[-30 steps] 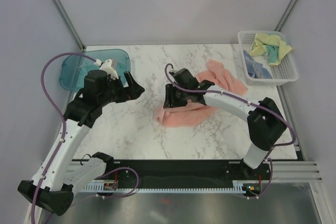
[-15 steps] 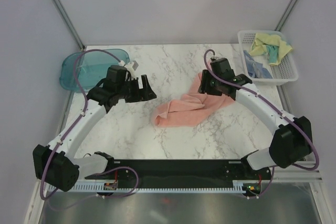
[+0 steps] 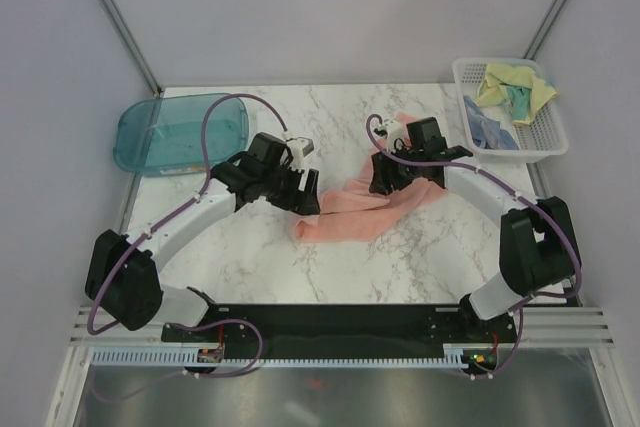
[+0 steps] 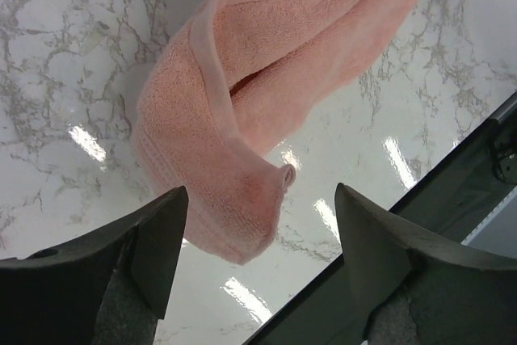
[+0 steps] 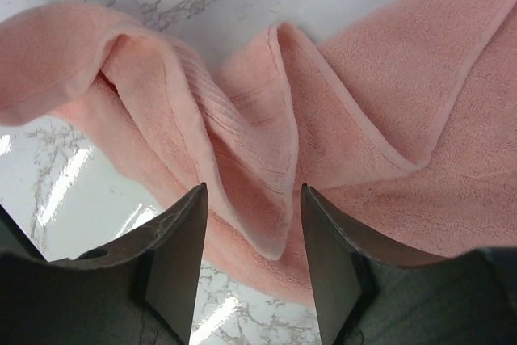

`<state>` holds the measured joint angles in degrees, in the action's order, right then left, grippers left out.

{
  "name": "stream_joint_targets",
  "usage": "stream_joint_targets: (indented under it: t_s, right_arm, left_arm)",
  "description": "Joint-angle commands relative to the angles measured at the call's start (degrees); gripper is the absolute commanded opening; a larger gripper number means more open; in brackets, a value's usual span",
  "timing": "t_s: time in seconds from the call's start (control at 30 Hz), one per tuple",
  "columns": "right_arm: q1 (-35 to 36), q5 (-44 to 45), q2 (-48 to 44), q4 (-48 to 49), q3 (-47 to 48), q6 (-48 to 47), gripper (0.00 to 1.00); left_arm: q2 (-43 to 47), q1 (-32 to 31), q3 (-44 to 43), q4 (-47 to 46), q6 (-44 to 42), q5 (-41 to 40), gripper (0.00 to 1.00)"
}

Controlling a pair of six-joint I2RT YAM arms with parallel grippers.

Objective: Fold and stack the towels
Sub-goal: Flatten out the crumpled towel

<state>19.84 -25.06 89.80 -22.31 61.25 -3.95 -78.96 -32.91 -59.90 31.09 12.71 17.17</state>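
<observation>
Three towels are in view. The salmon-pink towel [image 3: 350, 215] lies rumpled in a long, twisted band across the middle of the marble table [image 3: 250, 267]. The light blue towel [image 3: 488, 132] and the pale yellow towel [image 3: 515, 87] with its teal panel sit bunched in the white mesh basket [image 3: 545, 147] at the far right corner.

The left gripper [image 3: 305, 199] hangs over the pink towel's near left end. In the left wrist view its fingers [image 4: 153, 240] stand wide apart, with the rounded towel end below the gap and nothing held.

The right gripper [image 3: 385, 182] is over the towel's middle part. Its fingers [image 5: 182, 256] are parted either side of a raised fold. They seem clear of the cloth, though contact is hard to judge.

A teal plastic tray [image 3: 135, 137] sits at the far left, well apart from the towel.
</observation>
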Motion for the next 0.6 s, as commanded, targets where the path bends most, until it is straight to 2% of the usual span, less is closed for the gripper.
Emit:
stream_joint_targets:
  t_s: [0.0,0.3,0.57]
  right_arm:
    - [-2.7,-12.56,1.69,0.16,-1.22,-9.76,0.57]
    - [-4.28,-16.33,3.01,0.25,-1.84,-10.82,0.51]
    - [-4.28,-15.37,4.07,0.33,-2.98,-10.29,0.53]
  left_arm:
    - [0.38,-0.23,-0.57,-0.95,-7.87,4.44,0.81]
    - [-3.03,-0.76,-1.97,-2.18,-12.36,9.63,0.79]
    - [-6.65,-1.02,-2.77,-2.09,-12.62,13.85,0.78]
